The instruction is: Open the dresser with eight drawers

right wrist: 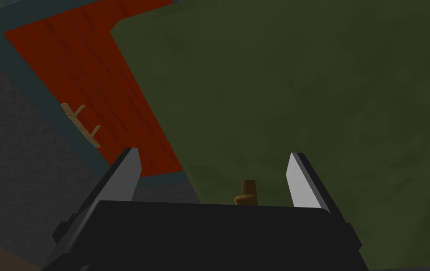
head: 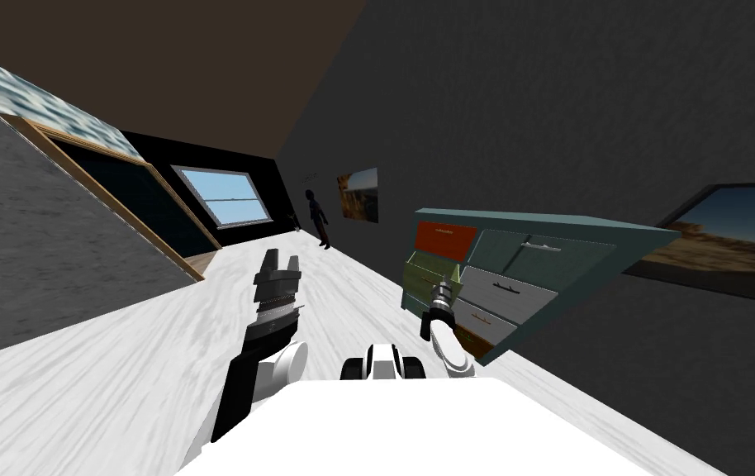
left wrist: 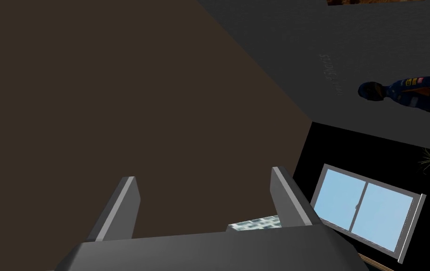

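Teal dresser [head: 562,229] stands at the dark wall, right of centre in head view, its green drawer [right wrist: 303,94] partly out. My R gripper [right wrist: 214,153], fingers apart, faces that drawer front, its brown handle [right wrist: 248,190] between them, untouched. Red drawer [right wrist: 91,70] upper left in wrist view. L gripper [head: 278,266] raised mid-frame, fingers apart.

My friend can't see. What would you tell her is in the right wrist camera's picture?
The right gripper is open, its two grey fingers standing either side of a small brown handle on an olive-green drawer front close ahead. Beside that drawer sits a red drawer with a pale handle, in the dresser's teal frame.
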Controlling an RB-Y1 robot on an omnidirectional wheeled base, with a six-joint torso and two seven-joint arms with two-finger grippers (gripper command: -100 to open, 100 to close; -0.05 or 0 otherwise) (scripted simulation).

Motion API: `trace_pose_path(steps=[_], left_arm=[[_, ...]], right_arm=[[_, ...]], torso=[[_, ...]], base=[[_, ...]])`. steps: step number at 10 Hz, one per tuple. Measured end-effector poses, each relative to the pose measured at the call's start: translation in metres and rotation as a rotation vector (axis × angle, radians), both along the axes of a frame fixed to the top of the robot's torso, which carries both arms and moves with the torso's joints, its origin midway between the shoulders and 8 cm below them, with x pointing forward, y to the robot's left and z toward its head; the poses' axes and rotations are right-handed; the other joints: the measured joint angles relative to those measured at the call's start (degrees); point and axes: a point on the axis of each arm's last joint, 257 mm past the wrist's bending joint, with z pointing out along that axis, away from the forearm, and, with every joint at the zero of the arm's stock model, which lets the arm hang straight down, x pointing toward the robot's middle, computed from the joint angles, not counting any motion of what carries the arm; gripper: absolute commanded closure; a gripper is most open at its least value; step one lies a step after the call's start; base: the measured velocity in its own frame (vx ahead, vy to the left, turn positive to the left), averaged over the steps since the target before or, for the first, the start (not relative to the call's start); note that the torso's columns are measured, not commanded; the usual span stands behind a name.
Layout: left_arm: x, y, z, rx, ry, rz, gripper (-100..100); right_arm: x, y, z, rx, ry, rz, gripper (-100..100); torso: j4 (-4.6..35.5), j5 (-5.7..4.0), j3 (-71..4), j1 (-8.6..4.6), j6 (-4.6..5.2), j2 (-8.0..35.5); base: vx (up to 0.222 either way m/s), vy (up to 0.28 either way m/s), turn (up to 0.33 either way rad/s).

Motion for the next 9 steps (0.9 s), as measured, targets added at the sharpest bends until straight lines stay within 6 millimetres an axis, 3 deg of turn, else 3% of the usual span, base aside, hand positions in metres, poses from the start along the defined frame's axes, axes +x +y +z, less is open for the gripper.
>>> trace_pose_path(steps=[9], left_arm=[[0.000, 0.000, 0.000, 0.000, 0.000, 0.000, 0]], right_arm=[[0.016, 0.017, 0.030, -0.006, 0.005, 0.065, -100]], torso=[[0.3, 0.17, 0.2, 0.17, 0.06, 0.4]], base=[[0.003, 0.011, -0.069]])
